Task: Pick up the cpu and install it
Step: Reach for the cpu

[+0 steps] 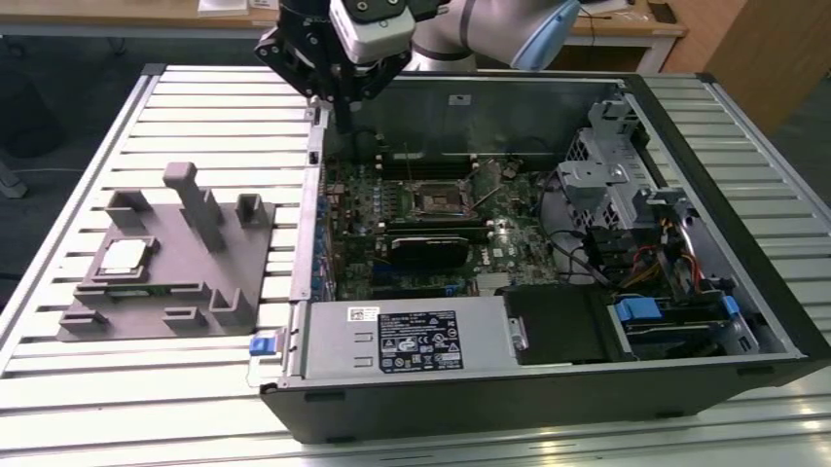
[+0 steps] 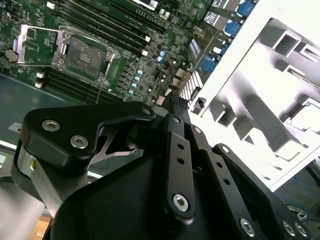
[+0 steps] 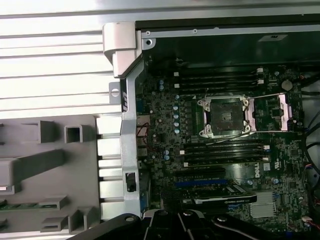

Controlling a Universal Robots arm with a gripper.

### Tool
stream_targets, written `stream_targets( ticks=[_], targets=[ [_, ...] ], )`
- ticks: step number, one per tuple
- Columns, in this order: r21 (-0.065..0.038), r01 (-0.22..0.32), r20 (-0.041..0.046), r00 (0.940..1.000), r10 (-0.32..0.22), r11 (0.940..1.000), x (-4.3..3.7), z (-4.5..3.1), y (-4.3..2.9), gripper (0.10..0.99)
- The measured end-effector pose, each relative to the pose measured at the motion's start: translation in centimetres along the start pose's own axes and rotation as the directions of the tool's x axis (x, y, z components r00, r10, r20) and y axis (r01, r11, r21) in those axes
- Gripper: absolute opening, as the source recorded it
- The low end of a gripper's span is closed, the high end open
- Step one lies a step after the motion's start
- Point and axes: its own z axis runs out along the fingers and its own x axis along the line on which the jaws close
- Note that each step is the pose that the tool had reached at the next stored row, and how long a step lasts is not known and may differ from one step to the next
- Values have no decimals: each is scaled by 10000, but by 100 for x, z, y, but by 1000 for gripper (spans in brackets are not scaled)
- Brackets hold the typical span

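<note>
Over the open black computer case (image 1: pixel 546 394), at its wall on the exterior view's left, the jaws hang pressed together, empty; the small silvery square cpu (image 1: pixel 124 256) lies on the grey plastic block (image 1: pixel 195 287).

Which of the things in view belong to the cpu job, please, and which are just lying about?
Job: cpu, grey holder, open socket, tool.
Lying about: power supply, graphics card, drive cage, slatted table.

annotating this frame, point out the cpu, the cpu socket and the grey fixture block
cpu (image 1: pixel 124 258), exterior view, middle of its silvery top
cpu socket (image 3: pixel 223 114), first wrist view, dark centre
grey fixture block (image 1: pixel 198 204), exterior view, tall post
</note>
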Motion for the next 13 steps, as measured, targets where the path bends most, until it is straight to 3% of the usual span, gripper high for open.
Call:
stream_targets(
  ticks=[13],
  targets=[
    [2,-1,-17,10000,1,10000,109,17,-9,106]
  ],
)
